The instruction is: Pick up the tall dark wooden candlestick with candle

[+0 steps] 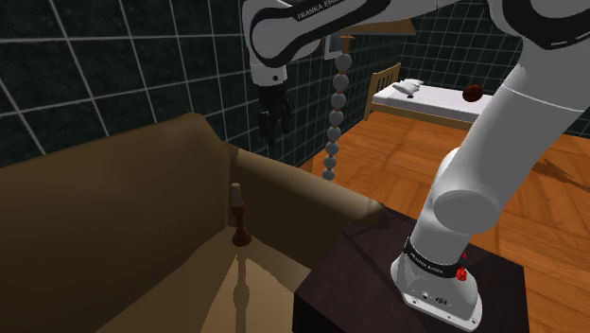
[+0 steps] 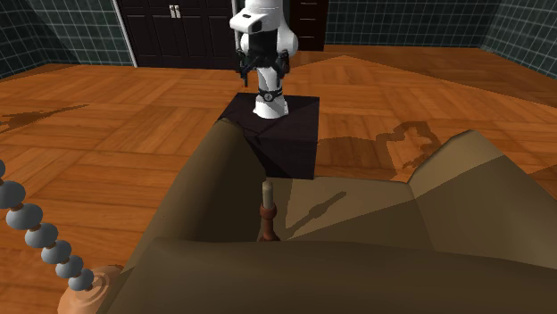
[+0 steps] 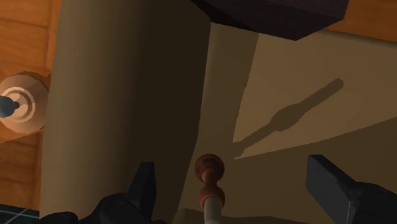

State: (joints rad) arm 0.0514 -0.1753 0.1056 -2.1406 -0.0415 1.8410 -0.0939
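The all-black two-finger tool [image 1: 273,121] hangs above the tan sofa [image 1: 113,208], its fingers apart. The slim reddish-brown turned candlestick with pale candle [image 1: 239,218] stands upright on the seat beside the armrest.

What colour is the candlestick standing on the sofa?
Reddish-brown candlestick with a pale candle; the wrist view shows it best.

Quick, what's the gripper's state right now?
Gripper: jaws open, holding nothing, above the candlestick and not touching it.
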